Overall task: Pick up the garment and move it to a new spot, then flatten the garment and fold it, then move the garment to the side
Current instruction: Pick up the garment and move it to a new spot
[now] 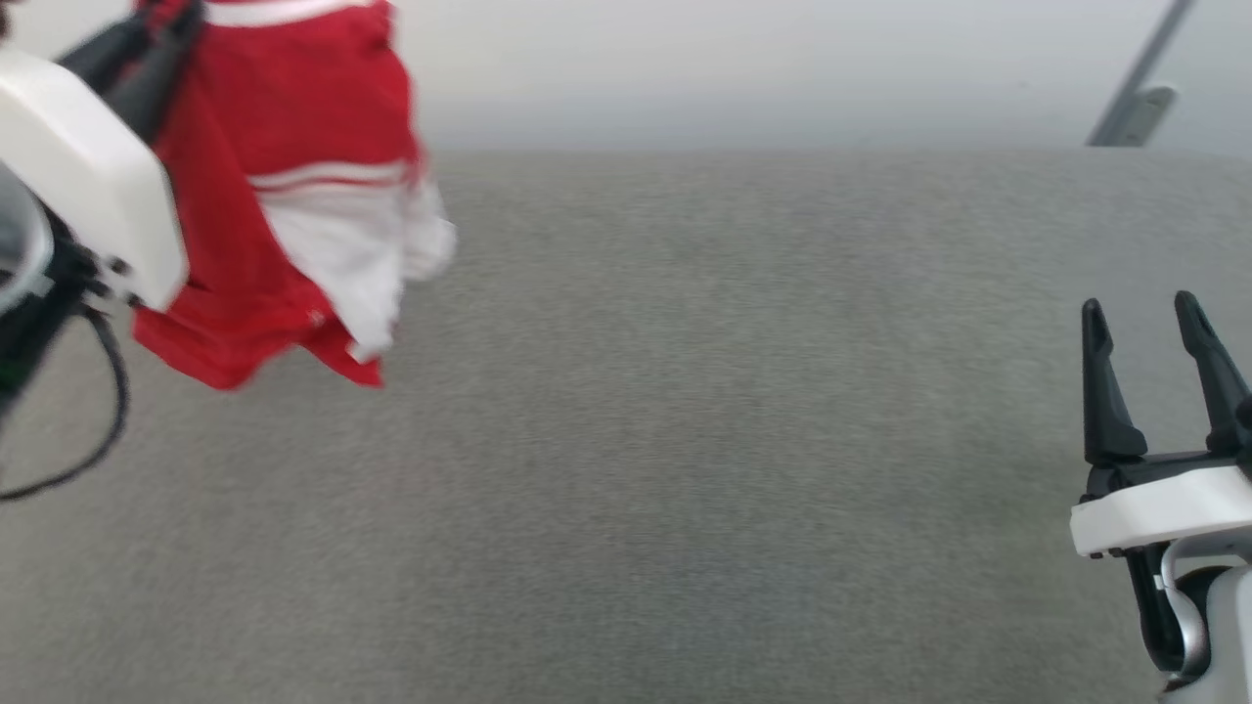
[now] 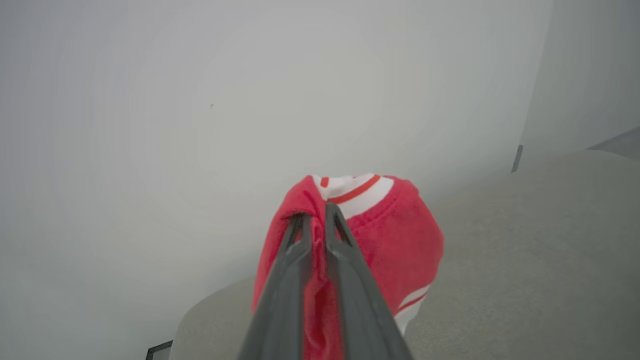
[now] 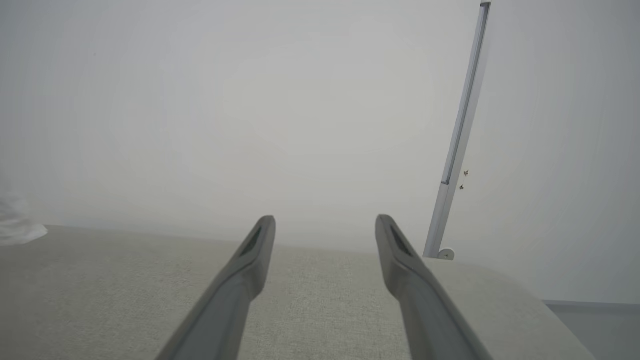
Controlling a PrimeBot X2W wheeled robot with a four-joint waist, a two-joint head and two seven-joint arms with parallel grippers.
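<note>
Garment [image 1: 284,117] pinched between left fingers [image 2: 289,270], dangling, well apart from right fingers [image 1: 1103,391]

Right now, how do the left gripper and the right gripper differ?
The left gripper is shut on the garment; the right gripper is open, holding nothing. The left gripper is high up, garment hanging; the right gripper sits low above the grey surface. Both have two long dark fingers.
</note>
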